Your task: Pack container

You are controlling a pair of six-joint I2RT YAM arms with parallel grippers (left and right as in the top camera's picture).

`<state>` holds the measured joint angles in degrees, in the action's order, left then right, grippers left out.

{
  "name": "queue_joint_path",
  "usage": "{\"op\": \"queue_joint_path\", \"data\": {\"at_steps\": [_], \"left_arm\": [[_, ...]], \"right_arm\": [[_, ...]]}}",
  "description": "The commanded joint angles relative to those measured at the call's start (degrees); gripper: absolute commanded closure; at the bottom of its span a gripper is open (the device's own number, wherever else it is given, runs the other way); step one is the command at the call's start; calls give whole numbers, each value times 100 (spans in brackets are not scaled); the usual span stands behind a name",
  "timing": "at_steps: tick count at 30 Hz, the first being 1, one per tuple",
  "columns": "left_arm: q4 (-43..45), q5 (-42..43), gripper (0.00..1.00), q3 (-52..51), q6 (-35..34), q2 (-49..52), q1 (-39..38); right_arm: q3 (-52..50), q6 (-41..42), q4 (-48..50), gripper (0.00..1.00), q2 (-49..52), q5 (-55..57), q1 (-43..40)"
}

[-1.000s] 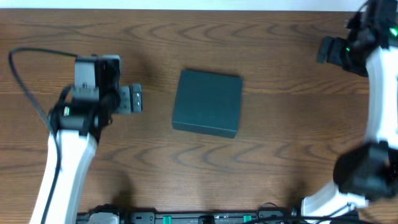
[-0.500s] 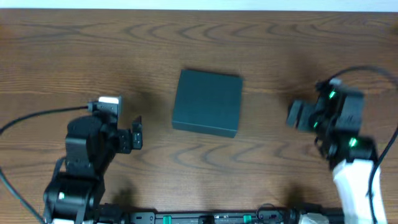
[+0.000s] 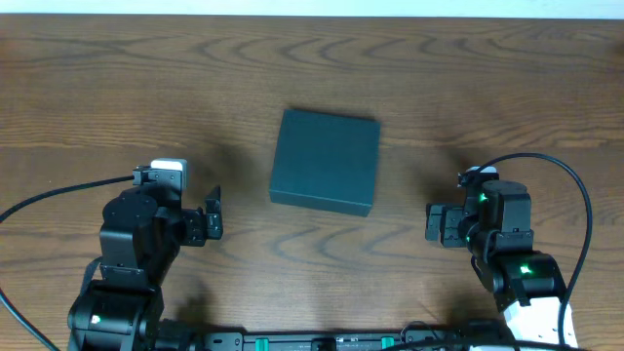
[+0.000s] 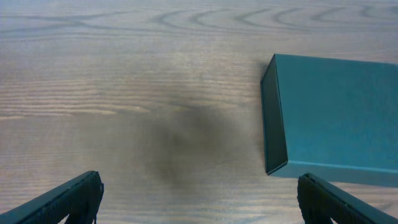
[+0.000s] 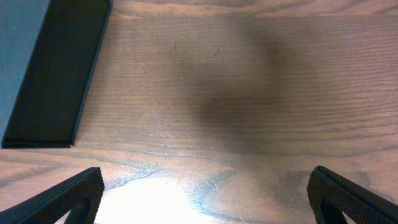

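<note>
A brown wood-grain desk (image 3: 117,78) fills the overhead view. The container (image 3: 325,161), a dark teal rectangular box that looks closed, lies flat near the desk's middle, turned slightly askew. The left hand (image 3: 213,214) sits toward the front edge on the box's left and the right hand (image 3: 430,225) on its right, both pointing forward and down, clear of the box, each with its fingers spread wide over bare wood.

A brown wood-grain table (image 3: 468,88) fills the scene; a pale strip (image 3: 312,6) runs along its far edge, and bright glare (image 5: 155,202) lies on near wood
</note>
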<state>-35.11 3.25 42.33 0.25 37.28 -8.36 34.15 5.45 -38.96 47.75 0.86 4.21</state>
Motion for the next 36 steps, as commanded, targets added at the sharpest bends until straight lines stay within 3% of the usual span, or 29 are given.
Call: {"op": "queue_joint_path", "data": {"at_steps": [1,17,21,27,31,36], "left_arm": [[-42,35,1,-55,-28,9,-13],[-87,35,1,-55,-28,9,-13],[-87,35,1,-55,-28,9,-13],[-90,35,1,-55,-28,9,-13],[-87,35,1,-55,-28,9,-13],[-87,35,1,-55,-28,9,-13]], "right_arm": [[-26,-37,-26,1,66,63,55],[-26,-138,-157,1,-136,354,-11],[-72,-247,-455,1,-994,-9,79],[-669,-1082,-249,1,-3191,-284,323],[-1526,-1091,933,1,-4251,-236,323],[-2909,-1088,3348,1,-4496,-125,356]]}}
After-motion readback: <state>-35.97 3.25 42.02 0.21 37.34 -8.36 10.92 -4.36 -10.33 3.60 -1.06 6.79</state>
